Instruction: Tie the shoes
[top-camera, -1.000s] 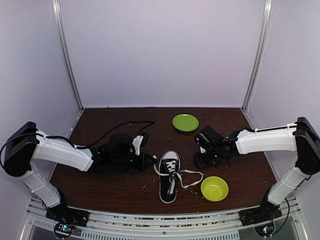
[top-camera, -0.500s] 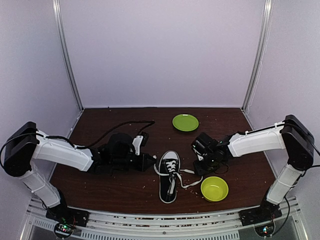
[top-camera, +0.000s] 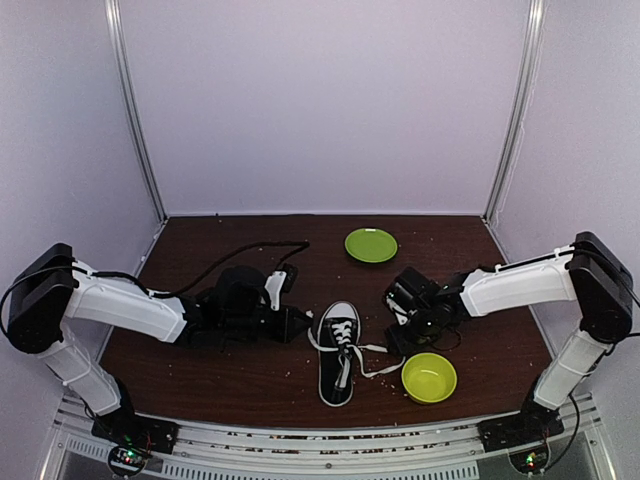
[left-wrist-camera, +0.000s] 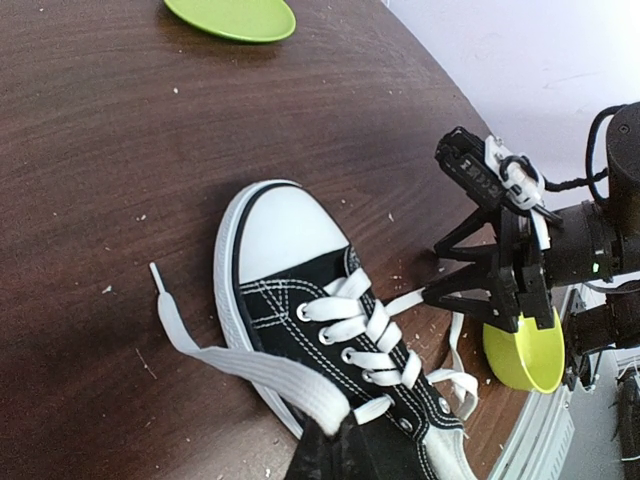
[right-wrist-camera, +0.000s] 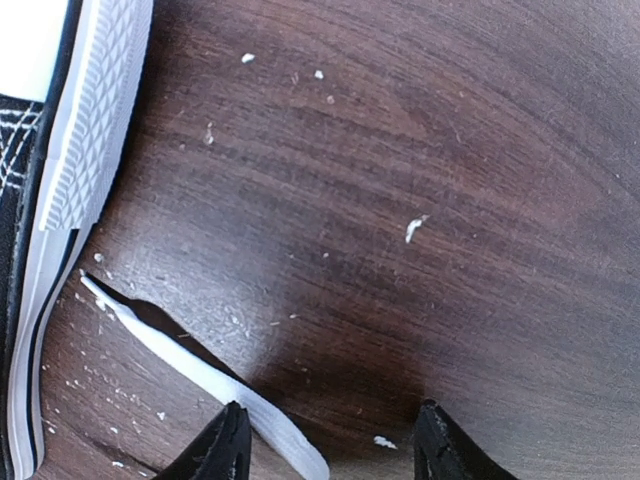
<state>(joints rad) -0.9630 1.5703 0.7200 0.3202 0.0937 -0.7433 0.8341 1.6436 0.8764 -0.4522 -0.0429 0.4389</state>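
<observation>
The black sneaker (top-camera: 339, 352) with white toe cap lies on the table, toe pointing away from the arms. It fills the left wrist view (left-wrist-camera: 330, 300). My left gripper (top-camera: 300, 325) is just left of the shoe and shut on the left white lace (left-wrist-camera: 250, 365), which runs slackly to it (left-wrist-camera: 330, 450). My right gripper (top-camera: 400, 338) is low over the table right of the shoe, jaws open. In the right wrist view the right lace (right-wrist-camera: 215, 385) lies between the open fingertips (right-wrist-camera: 228, 445), near the left one. The shoe's white rim (right-wrist-camera: 90, 120) shows at the left.
A green bowl (top-camera: 429, 377) sits just in front of the right gripper, close to the looped lace (top-camera: 385, 360). A green plate (top-camera: 371, 245) lies at the back. A black cable (top-camera: 250, 250) runs over the left side. Crumbs dot the wood.
My right gripper has moved left and down toward the shoe, to the right lace. The left arm and the shoe have not moved.
</observation>
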